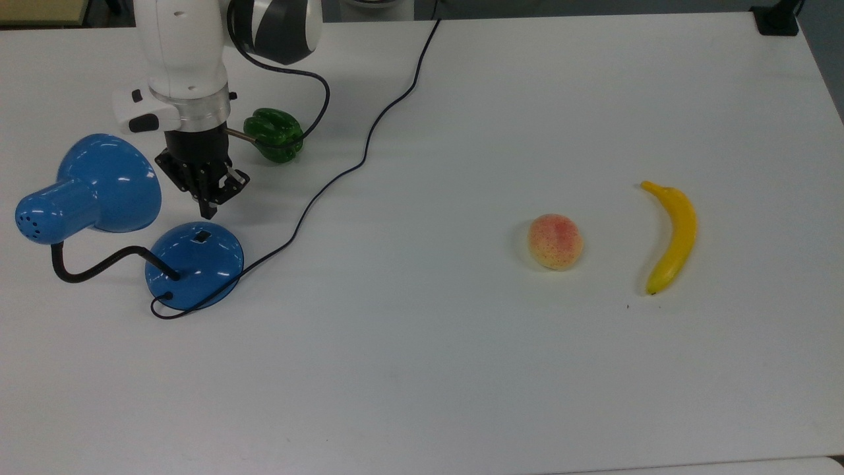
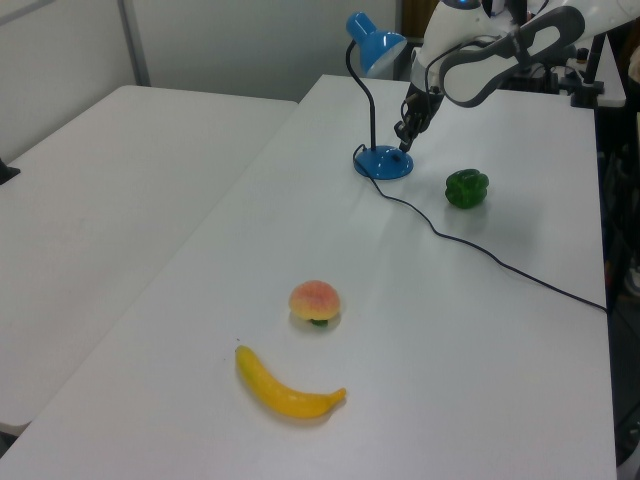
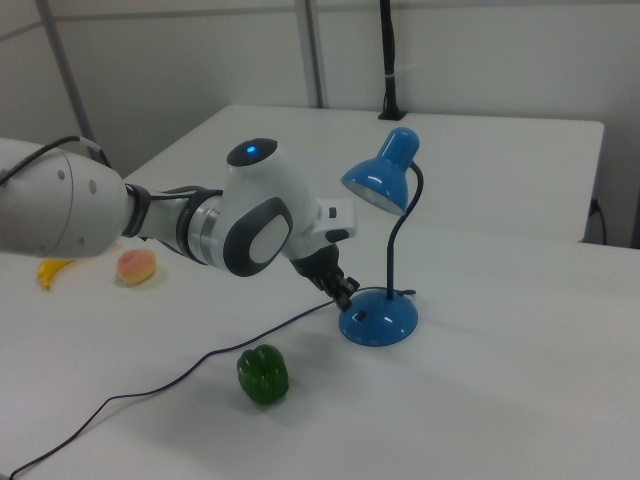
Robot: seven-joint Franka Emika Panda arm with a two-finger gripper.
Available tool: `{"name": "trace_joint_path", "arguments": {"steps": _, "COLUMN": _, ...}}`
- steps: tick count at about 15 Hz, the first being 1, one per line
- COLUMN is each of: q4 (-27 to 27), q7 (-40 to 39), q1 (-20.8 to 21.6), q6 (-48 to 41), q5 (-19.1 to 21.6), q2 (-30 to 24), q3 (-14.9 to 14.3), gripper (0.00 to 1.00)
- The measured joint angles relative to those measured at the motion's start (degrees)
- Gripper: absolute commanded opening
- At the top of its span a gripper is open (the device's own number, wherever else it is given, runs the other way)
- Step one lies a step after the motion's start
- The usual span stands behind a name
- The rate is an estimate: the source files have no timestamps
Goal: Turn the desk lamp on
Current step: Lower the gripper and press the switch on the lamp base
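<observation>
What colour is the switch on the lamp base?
Black, a small square on the blue domed base of the desk lamp; the switch shows best in the top view.

A lab: bare white tables (image 2: pixel 130 200), plain partition walls (image 3: pixel 480 60), toy fruit.

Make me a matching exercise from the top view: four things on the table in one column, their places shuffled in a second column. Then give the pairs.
1. lamp
2. pepper
3. peach
4. banana

A. farthest toward the top view's right
B. just left of the banana
C. beside the arm, partly hidden by it
D. at the top view's left edge, gripper poised near its base

Pairs: 1-D, 2-C, 3-B, 4-A
</observation>
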Motion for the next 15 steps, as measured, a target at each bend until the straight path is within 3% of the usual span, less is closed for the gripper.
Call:
{"name": "trace_joint_path", "arguments": {"steps": 6, "q4": 0.12, "q7": 0.0, "q1": -1.12, "q6": 5.54, "q5": -2.64, "q2": 2.24, "q3": 0.0, "gripper": 0.0}}
{"name": "trace_joint_path", "arguments": {"steps": 15, "q4": 1.04, "q7": 0.0, "q1": -1.28, "q6": 7.42, "q5": -2.96, "q2": 3.94, "q3": 0.0, "gripper": 0.0}}
